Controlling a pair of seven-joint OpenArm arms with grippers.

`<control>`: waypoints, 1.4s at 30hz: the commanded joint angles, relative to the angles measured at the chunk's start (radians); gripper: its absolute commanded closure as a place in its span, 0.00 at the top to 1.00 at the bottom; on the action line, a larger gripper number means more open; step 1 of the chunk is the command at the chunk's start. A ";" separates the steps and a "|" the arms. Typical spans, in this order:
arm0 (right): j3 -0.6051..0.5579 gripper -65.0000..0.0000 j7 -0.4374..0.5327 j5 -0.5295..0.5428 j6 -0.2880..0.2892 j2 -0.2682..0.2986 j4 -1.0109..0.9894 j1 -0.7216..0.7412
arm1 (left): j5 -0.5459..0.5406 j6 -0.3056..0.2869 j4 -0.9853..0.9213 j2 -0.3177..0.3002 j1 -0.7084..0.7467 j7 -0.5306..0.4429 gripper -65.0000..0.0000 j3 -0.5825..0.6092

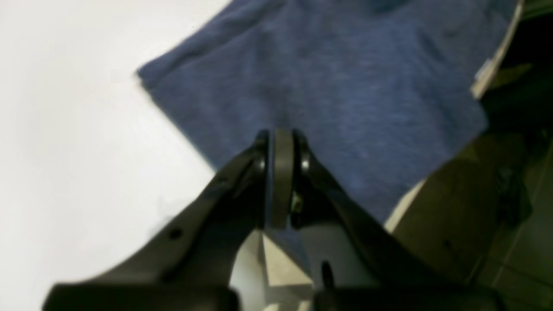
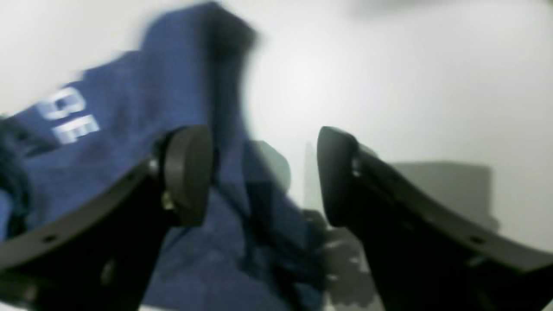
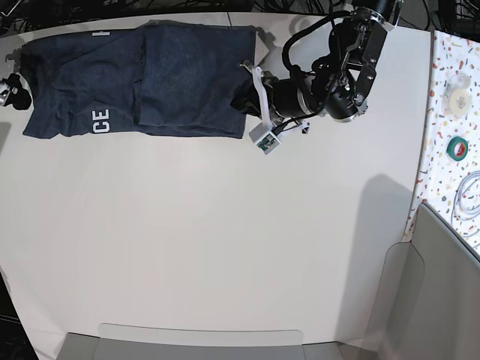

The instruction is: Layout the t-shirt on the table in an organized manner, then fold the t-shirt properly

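The dark navy-blue t-shirt (image 3: 150,82) lies at the far left of the white table (image 3: 225,240), with one part folded over itself and white letters "CE" (image 3: 101,120) showing. My left gripper (image 3: 243,96) is at the shirt's right edge. In the left wrist view the left gripper (image 1: 283,136) is shut and empty above the blue cloth (image 1: 345,86) near the table (image 1: 65,129) edge. My right gripper (image 3: 9,88) is at the shirt's left end. In the right wrist view the right gripper (image 2: 261,172) is open and empty above the shirt (image 2: 129,129), beside the lettering (image 2: 67,114).
A speckled strip (image 3: 454,45) runs along the right side, holding a green tape roll (image 3: 457,148), a white roll (image 3: 455,86) and a cable (image 3: 469,195). Grey panels stand at the near edge (image 3: 202,341) and near right corner (image 3: 442,300). Dark floor (image 1: 510,216) lies beyond the table edge.
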 commanded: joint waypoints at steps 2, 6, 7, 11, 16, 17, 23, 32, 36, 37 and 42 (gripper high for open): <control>0.003 0.60 -0.024 0.059 0.009 0.041 0.007 -0.012 | -0.014 -0.002 0.016 0.001 -0.011 -0.012 0.03 -0.002; 0.003 0.61 -0.037 0.094 0.009 0.034 0.007 -0.007 | -0.014 -0.001 0.016 0.001 -0.011 -0.012 0.03 -0.002; 0.001 0.61 -0.037 0.098 0.009 0.034 0.007 -0.009 | -0.014 -0.001 0.016 0.001 -0.011 -0.012 0.03 -0.002; 0.000 0.61 -0.037 0.088 0.009 0.017 0.000 -0.010 | -0.014 -0.001 0.014 0.001 -0.011 -0.012 0.03 -0.002; -0.057 0.61 -0.037 0.088 0.009 0.016 -0.057 -0.006 | -0.014 0.001 0.014 0.001 -0.011 -0.012 0.03 0.003; -0.072 0.61 -0.037 0.086 0.009 0.014 -0.073 -0.004 | -0.014 0.001 0.014 0.001 -0.011 -0.012 0.03 0.003; -0.114 0.61 -0.037 -0.012 0.009 -0.010 -0.119 0.021 | -0.014 0.002 0.014 0.001 -0.011 -0.012 0.03 0.004; -0.151 0.46 -0.037 -0.041 0.009 -0.030 -0.109 0.021 | -0.014 0.002 0.014 0.001 0.010 -0.012 0.03 -0.003; -0.201 0.19 -0.037 -0.044 0.009 -0.042 -0.108 0.033 | -0.014 0.002 0.016 0.000 0.010 -0.012 0.03 -0.016; -0.212 0.15 -0.037 -0.046 0.009 -0.042 -0.108 0.034 | -0.014 0.002 0.017 0.000 0.013 -0.011 0.03 -0.029; -0.263 0.08 -0.021 -0.046 0.009 -0.050 -0.074 0.031 | -0.014 0.002 0.020 0.000 0.058 -0.008 0.03 -0.147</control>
